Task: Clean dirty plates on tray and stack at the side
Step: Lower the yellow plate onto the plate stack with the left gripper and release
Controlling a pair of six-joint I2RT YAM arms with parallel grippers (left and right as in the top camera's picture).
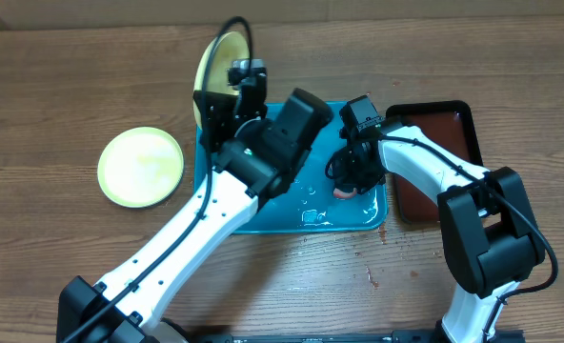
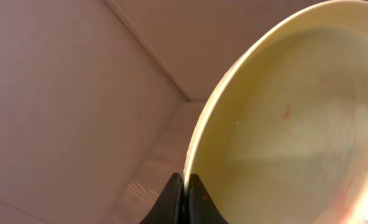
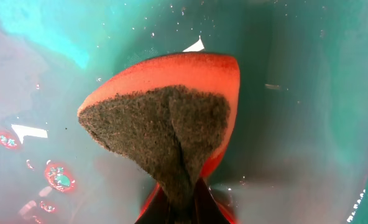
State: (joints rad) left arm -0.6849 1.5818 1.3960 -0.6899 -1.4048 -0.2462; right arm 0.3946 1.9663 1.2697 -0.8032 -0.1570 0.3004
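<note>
My left gripper [image 2: 184, 186] is shut on the rim of a pale yellow-green plate [image 2: 296, 124] with faint red smears, held tilted on edge above the back left of the turquoise tray [image 1: 263, 221]; the plate also shows overhead [image 1: 217, 63]. My right gripper [image 3: 185, 199] is shut on a red sponge [image 3: 165, 112] with a dark scouring face, folded, just over the wet tray floor [image 3: 308, 93]; the sponge shows overhead [image 1: 344, 191]. A second yellow-green plate [image 1: 141, 167] lies flat on the table left of the tray. The blue-white plate is not visible.
A dark brown-red tray [image 1: 442, 143] stands right of the turquoise tray, partly under my right arm. Water droplets and red sauce spots [image 3: 56, 177] lie on the tray floor. Wooden table [image 1: 72, 76] surrounds everything.
</note>
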